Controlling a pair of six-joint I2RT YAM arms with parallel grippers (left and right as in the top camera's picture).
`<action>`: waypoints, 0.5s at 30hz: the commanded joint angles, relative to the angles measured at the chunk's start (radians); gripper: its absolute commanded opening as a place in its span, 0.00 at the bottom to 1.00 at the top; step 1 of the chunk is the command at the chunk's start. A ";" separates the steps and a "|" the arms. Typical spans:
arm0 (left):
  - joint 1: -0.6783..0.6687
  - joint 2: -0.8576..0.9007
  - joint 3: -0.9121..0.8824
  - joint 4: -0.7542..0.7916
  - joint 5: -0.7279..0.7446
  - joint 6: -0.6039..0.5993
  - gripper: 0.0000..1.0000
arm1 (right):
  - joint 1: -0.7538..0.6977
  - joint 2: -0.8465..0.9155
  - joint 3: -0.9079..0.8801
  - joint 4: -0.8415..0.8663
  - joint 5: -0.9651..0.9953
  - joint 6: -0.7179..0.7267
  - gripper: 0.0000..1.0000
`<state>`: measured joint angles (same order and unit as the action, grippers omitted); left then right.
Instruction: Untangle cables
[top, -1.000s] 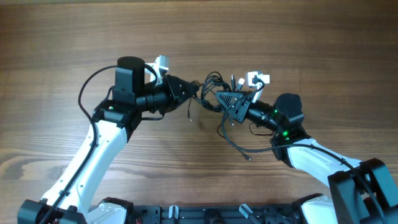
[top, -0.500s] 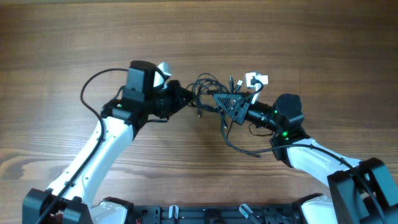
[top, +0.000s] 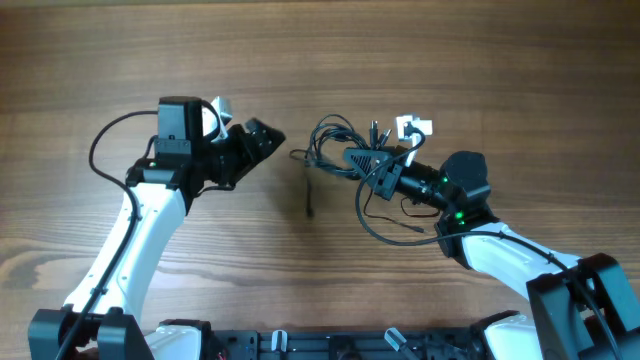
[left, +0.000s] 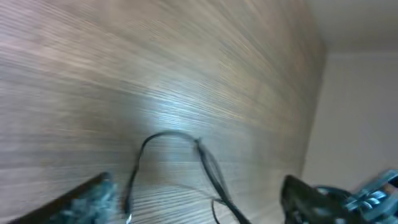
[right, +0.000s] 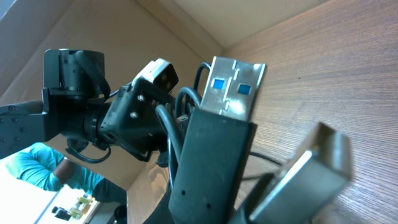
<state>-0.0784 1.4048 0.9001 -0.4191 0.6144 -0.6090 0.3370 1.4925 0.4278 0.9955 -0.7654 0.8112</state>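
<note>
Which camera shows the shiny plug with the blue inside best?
The right wrist view: the plug is close up, silver shell and blue insert sharp. Overhead, the cables by the right pincer are a small bunch, the plug too tiny to pick out. The left wrist view shows one thin cable loop, no plug.

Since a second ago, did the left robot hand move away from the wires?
Yes. The left gripper slid left, away from the wires, which the right gripper holds in the same spot.
</note>
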 joint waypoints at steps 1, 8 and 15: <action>0.027 0.009 -0.002 0.087 0.272 0.145 0.83 | -0.005 0.003 0.004 0.013 0.002 0.003 0.10; -0.034 0.029 -0.002 0.098 0.346 0.153 0.69 | -0.005 0.003 0.004 0.017 -0.054 -0.011 0.09; -0.023 0.048 -0.002 0.101 0.282 0.158 0.67 | -0.005 0.003 0.004 0.134 -0.256 -0.053 0.04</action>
<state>-0.1223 1.4422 0.8986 -0.3206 0.9180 -0.4751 0.3351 1.4933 0.4274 1.0805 -0.9039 0.7807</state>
